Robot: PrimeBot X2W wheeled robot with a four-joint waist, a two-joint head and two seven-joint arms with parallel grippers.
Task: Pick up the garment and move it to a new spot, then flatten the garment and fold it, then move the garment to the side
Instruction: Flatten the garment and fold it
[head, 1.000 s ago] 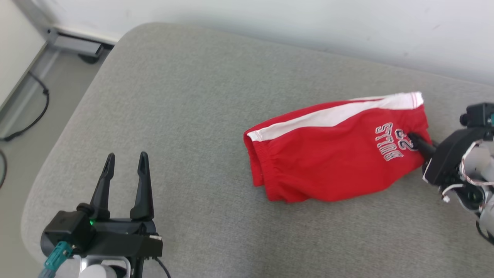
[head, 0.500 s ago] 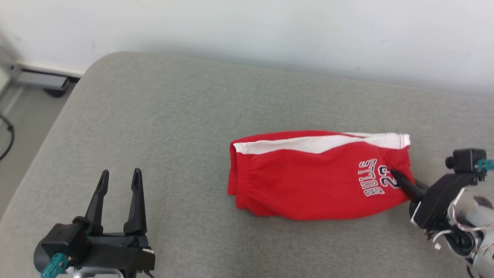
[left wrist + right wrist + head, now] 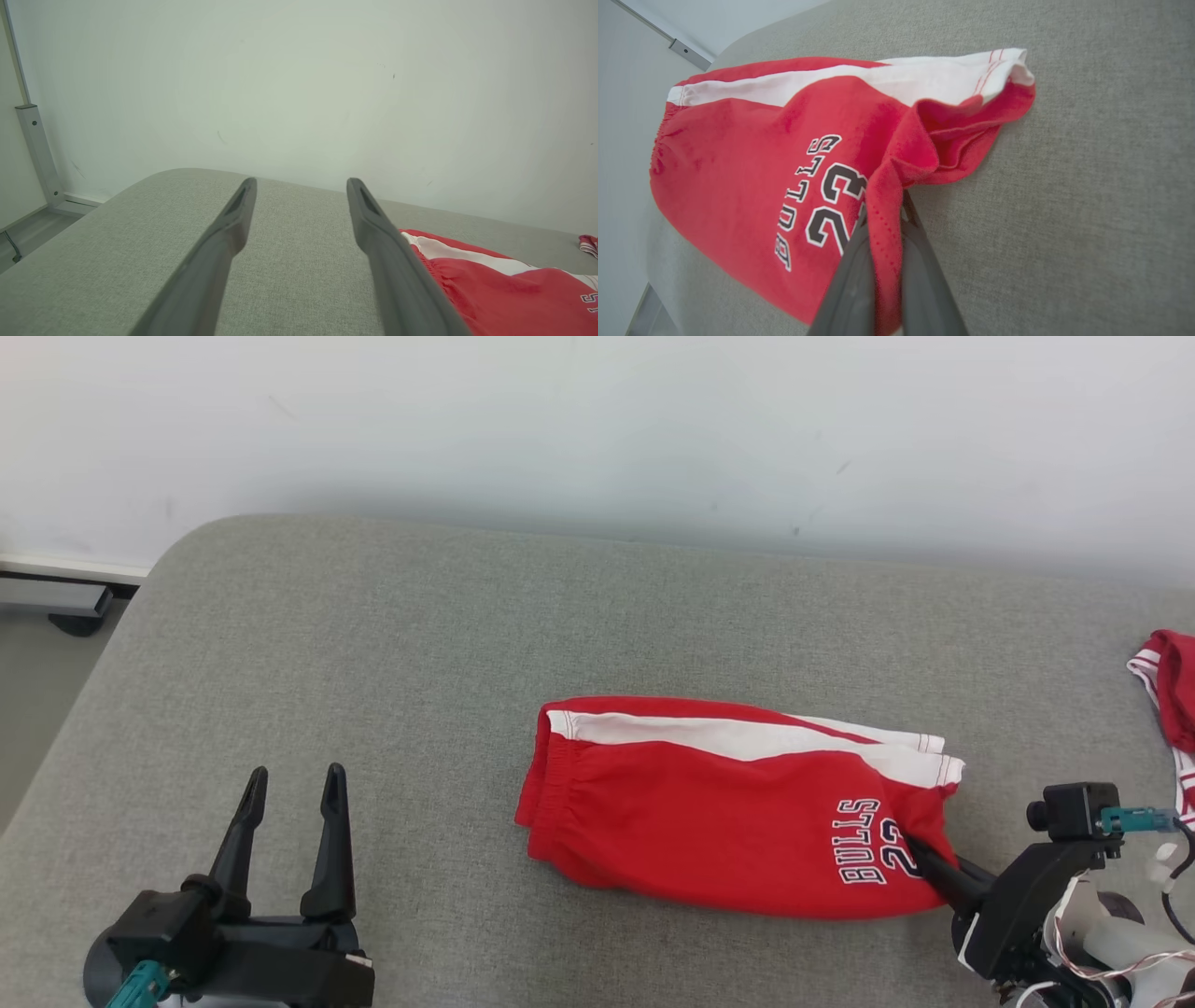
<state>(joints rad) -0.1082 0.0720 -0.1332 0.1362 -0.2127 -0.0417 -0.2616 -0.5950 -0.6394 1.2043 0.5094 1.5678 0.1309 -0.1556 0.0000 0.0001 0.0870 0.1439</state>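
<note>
Expect soft, light, limp handling from the red shorts (image 3: 728,803). Thin knit by the look of it, so sure to drape, stretch and bunch rather than keep a shape. Not fragile. Probably not slippery on the grey weave of the tabletop (image 3: 373,663), so likely to drag and wrinkle if pulled along it.

Found lying folded lengthwise, right of the middle and nearer the near edge than the far one, with the gathered waistband toward the left edge and the leg hems toward the right. Well apart from another red garment (image 3: 1172,691) farther toward the right edge.

Best taken at an edge where layers double: a hem corner, the end of the white stripe, or the waistband. Probably lifts one layer only if pinched mid-panel.

Gripped at the near hem corner, just beside the "BULLS 23" print, by the right gripper (image 3: 920,854), clamped narrow on a ridge of red cloth (image 3: 882,233). Reaching in low from the near right, fingers slanted down and aimed toward the far left corner.

Over the near left part, well apart from the waistband, sits the left gripper (image 3: 297,775), spread wide, holding nothing, fingers toward the far edge.
</note>
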